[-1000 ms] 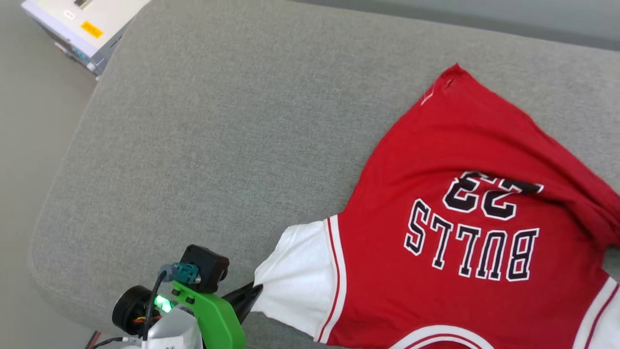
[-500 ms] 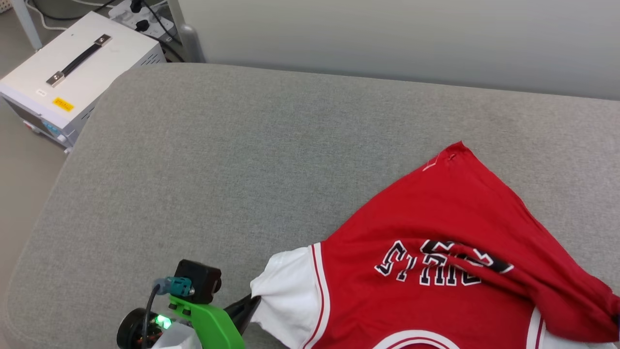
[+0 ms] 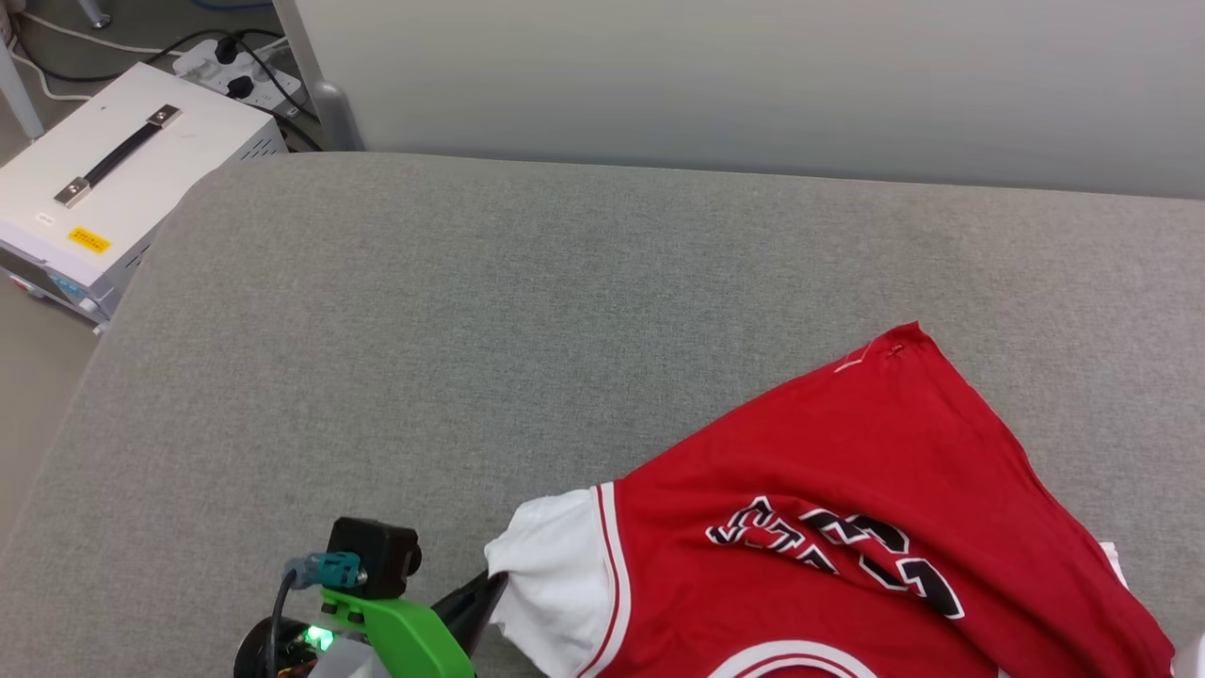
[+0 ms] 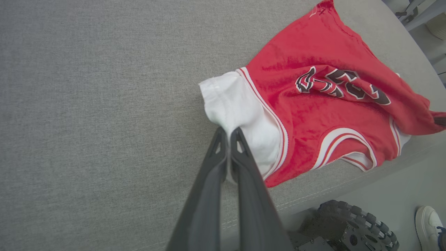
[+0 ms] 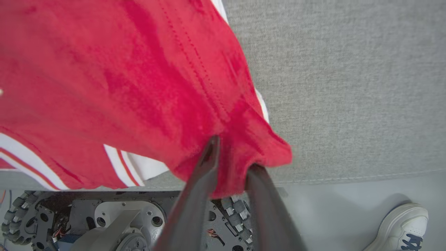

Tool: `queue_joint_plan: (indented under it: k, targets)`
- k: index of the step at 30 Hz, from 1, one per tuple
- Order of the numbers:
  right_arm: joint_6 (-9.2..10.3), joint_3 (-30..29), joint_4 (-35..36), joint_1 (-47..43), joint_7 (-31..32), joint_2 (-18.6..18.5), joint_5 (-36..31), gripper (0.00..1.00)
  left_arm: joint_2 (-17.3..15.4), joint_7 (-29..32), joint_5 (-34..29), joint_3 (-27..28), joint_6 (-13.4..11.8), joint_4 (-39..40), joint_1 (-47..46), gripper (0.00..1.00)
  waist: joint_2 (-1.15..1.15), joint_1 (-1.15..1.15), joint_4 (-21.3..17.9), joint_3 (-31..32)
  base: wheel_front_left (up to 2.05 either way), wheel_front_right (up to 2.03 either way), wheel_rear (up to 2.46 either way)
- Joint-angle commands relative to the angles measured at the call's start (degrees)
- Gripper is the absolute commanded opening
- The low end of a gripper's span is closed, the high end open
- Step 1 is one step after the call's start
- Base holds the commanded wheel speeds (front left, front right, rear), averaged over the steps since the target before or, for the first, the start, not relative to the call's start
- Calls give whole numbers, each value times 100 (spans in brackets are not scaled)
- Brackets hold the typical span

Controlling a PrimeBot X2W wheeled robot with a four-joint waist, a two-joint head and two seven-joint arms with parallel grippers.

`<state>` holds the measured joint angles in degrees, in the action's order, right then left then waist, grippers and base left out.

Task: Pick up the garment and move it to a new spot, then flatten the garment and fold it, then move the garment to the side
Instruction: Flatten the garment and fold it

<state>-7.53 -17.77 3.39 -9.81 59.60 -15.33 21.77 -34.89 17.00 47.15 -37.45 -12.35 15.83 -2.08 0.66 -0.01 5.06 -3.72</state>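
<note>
The garment [image 3: 847,452], a red jersey with white sleeves, lies on the grey cushion [image 3: 471,330] at the lower right of the head view. Its far red part is folded over the dark chest letters. My left gripper [image 3: 494,584] is shut on the edge of the white sleeve [image 4: 237,104], with its fingers [image 4: 228,130] pressed together on the cloth. In the right wrist view my right gripper [image 5: 231,153] has its fingers parted, and a red fold of the garment [image 5: 122,69] lies between and over the tips at the cushion's front edge.
A white box with a black handle [image 3: 113,179] stands on the floor past the cushion's left corner, with a power strip [image 3: 235,75] behind it. Below the cushion's front edge are my wheeled base [image 5: 115,223] and a person's white shoe [image 5: 400,223]. A pale wall runs behind.
The head camera has tilted up. The garment's far right part has come toward me over the chest, crumpling and covering the letters. The left gripper still pinches the sleeve.
</note>
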Motion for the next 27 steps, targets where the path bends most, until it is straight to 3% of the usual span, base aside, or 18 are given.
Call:
queue_joint_plan:
  k: [1, 9, 15, 27]
  targets:
    - [4, 27, 62, 72, -74, -42, 67, 100, 24, -47, -100, -1, 21, -9, -42, 0, -66, 1, 29, -30, 0, 0, 0]
    - [4, 175, 515, 716, -36, -426, 390, 100, 7, -43, -220, -39, 43, 109, -185, 0, -66, 1, 202, -250, 0, 0, 0]
    - [4, 600, 815, 1535, 224, -676, 601, 100, 20, -11, -349, -87, 49, 290, -354, 0, -66, 1, 430, -631, 0, 0, 0]
    - [4, 1444, 7, 3123, 362, -1107, 350, 100, 273, -93, -581, -253, 189, 313, -779, 0, -66, 1, 1098, -1523, 0, 0, 0]
